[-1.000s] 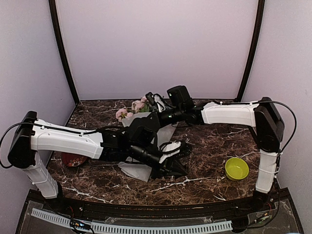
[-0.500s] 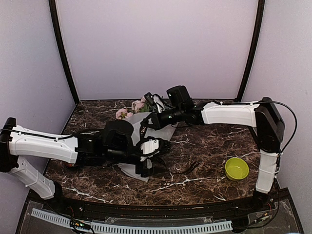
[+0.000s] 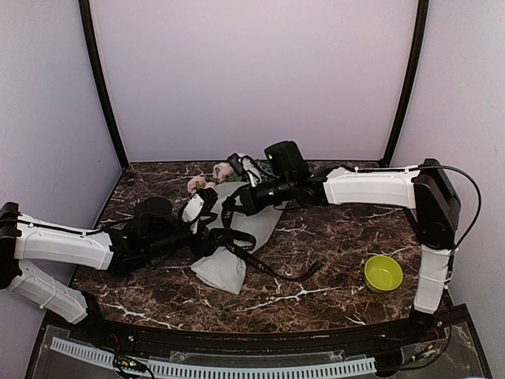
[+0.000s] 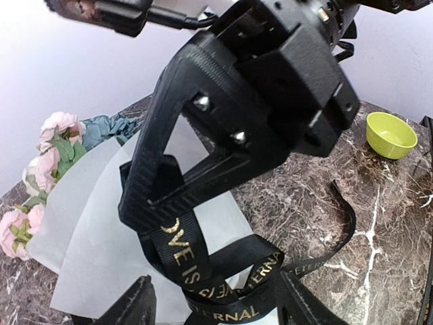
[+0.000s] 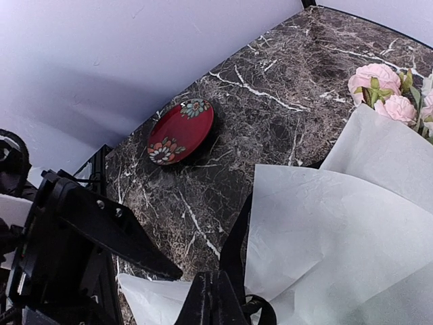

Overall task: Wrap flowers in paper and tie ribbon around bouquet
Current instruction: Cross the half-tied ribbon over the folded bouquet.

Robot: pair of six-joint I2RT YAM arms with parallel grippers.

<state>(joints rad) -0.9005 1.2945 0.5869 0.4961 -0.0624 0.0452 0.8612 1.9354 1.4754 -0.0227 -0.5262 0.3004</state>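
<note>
The bouquet lies on the marble: pink and blue-grey flowers [image 3: 218,171] [image 4: 57,139] [image 5: 382,84] at the far end, inside a cone of frosted white paper [image 3: 225,268] [image 4: 101,250] [image 5: 352,223]. My right gripper [image 3: 230,208] [image 4: 135,211] [image 5: 218,298] hovers over the cone, shut on the black ribbon [image 3: 278,273] [image 4: 223,271] [image 5: 235,244], which carries gold lettering. The ribbon loops below those fingers and trails right across the table. My left gripper [image 3: 211,234] [image 4: 215,310] is open just left of it. The ribbon loop hangs between its spread fingers, ungripped.
A lime-green bowl [image 3: 383,273] [image 4: 391,134] sits at the right of the table. A red floral plate [image 5: 179,130] lies left of the bouquet, by my left arm. Dark posts and pale walls close in the back and sides.
My left gripper has opened, let go of the ribbon and drawn back to the left. The ribbon's free end now lies loose on the table. The right gripper has shifted slightly left.
</note>
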